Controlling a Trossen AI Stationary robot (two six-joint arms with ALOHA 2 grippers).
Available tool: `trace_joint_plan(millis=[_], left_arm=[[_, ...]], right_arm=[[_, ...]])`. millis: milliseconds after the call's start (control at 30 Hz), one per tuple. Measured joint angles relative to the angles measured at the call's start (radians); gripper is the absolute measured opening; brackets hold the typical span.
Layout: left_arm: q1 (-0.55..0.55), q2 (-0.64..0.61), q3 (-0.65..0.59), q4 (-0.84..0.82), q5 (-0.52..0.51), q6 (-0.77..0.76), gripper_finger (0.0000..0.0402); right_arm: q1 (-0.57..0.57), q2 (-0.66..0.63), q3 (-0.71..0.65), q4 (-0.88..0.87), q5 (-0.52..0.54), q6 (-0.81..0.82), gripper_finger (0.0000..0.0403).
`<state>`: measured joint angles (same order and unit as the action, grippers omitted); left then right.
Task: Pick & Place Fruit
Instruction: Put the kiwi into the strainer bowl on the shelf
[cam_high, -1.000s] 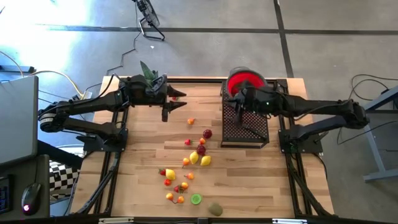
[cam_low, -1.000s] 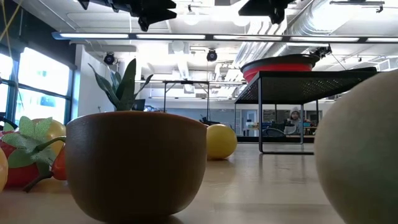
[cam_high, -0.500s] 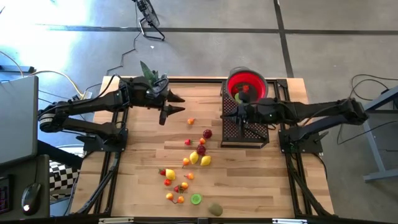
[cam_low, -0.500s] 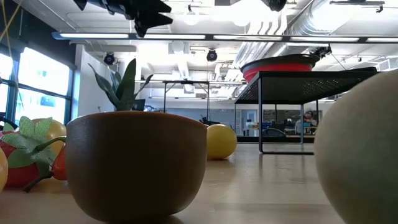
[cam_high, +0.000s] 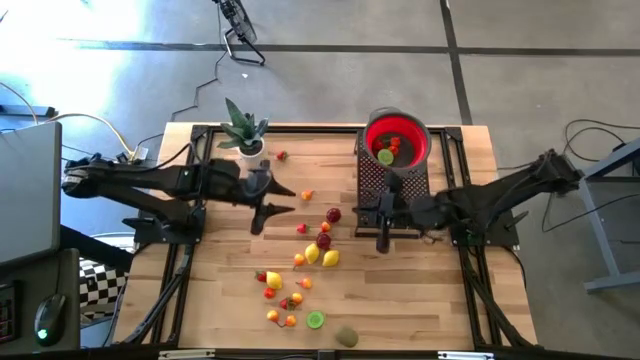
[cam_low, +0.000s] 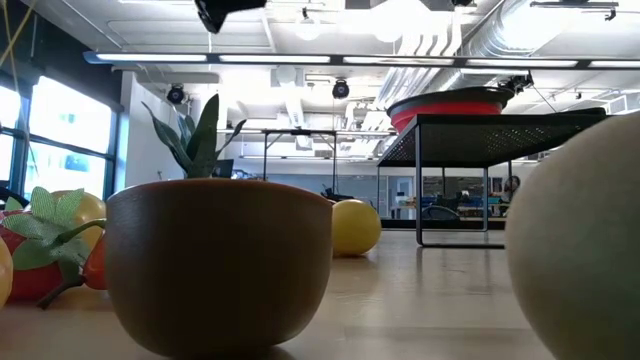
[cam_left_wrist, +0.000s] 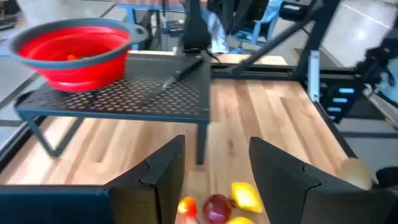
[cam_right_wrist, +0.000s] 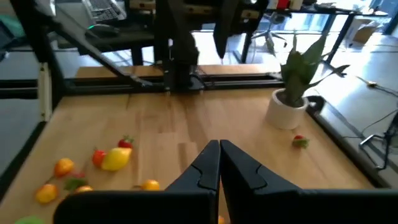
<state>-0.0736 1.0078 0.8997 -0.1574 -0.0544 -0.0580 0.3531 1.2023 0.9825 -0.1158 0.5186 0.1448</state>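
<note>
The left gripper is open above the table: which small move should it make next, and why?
Probably lower the left gripper toward the dark red fruit ahead of it. Its jaws stand open and empty, and loose fruit still lies on the table, while the red bowl holds only a few. The right gripper is shut and empty.

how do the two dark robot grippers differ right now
The left gripper has its fingers spread apart with a clear gap; the right gripper has its fingers pressed together. The left gripper hangs over bare wooden table near the scattered toy fruits; the right gripper sits at the near edge of the black mesh stand. Both are empty.
</note>
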Motion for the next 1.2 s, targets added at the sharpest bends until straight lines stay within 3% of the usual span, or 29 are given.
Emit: trace_joint_plan(millis=[267,467,700,933,1200], left_arm=[[-0.118,0.000,0.000,-0.002,-0.079,-0.062,0.0175],[-0.188,0.000,0.000,-0.003,-0.095,-0.078,0.0175],[-0.235,0.001,0.000,-0.003,-0.098,-0.079,0.0175],[-0.236,0.001,0.000,-0.003,-0.099,-0.104,0.0175],[-0.234,0.001,0.000,-0.003,-0.098,-0.100,0.0175]], right_arm=[[0.127,0.098,0.119,-0.020,0.125,0.040,0.0003],[0.185,0.207,0.298,-0.212,0.198,0.116,0.0003],[0.222,0.346,0.510,-0.510,0.177,0.353,0.0003],[0.251,0.456,0.638,-0.706,0.004,0.588,0.0003],[0.265,0.563,0.643,-0.740,-0.281,0.748,0.0003]])
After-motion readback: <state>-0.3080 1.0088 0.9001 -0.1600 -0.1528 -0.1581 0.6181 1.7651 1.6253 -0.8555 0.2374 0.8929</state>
